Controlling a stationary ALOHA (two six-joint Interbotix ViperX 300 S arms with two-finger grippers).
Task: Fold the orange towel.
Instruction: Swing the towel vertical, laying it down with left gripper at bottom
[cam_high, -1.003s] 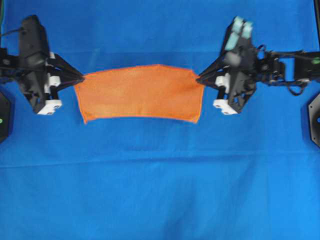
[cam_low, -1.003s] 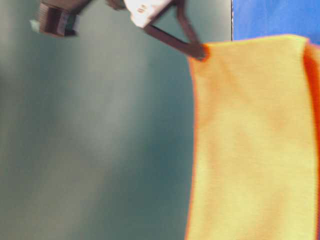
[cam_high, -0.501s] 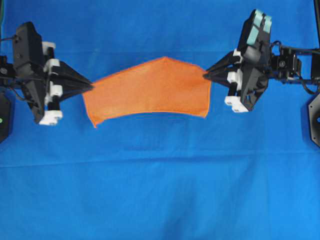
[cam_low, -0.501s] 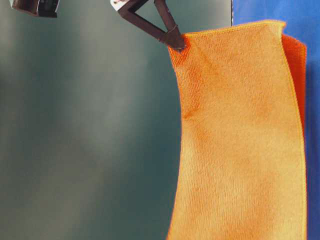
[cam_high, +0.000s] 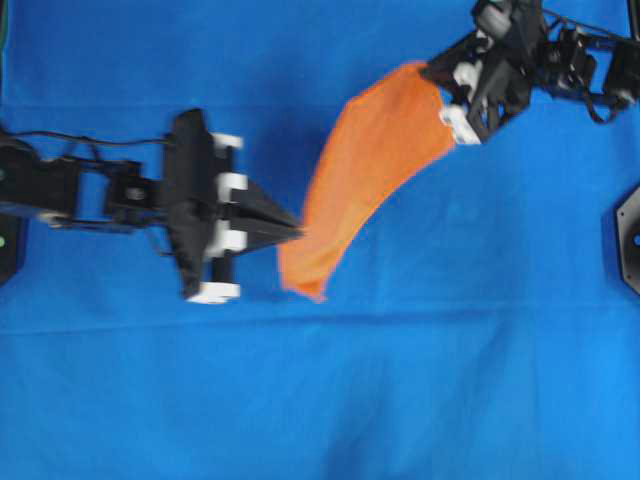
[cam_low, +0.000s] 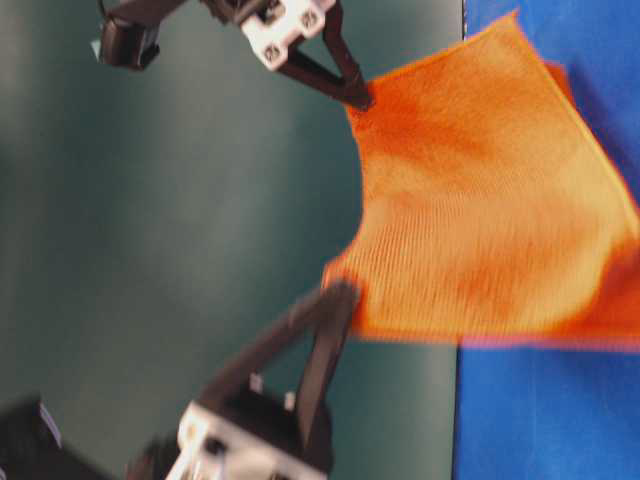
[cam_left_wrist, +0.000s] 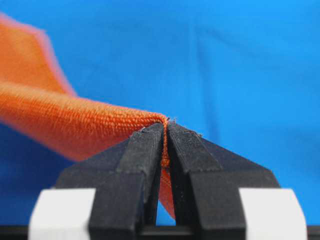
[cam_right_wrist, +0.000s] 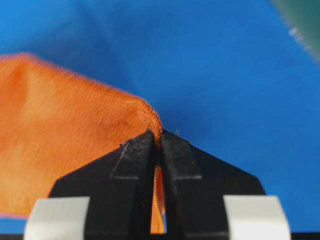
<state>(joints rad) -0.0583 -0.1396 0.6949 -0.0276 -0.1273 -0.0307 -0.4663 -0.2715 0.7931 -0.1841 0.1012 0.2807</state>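
The orange towel (cam_high: 365, 180) hangs in the air as a curved band in the overhead view, running from the upper right of the frame down to just left of centre, stretched between the two grippers and lifted off the blue cloth (cam_high: 320, 400). Its thin stitched hem shows along the long edges; the lower end comes to a loose point below the left grip. In the table-level view the towel (cam_low: 480, 210) billows as a broad sheet in the upper right, its bottom edge roughly level.

The left gripper (cam_high: 298, 232) has its fingers pressed together on the towel's lower end; the left wrist view shows the hem pinched between the black tips (cam_left_wrist: 165, 145). The right gripper (cam_high: 428, 72), at the top right, pinches the opposite end, its fingers likewise closed on the folded edge (cam_right_wrist: 156, 142).

The blue cloth spreads bare across the whole lower half and the upper left of the overhead frame.
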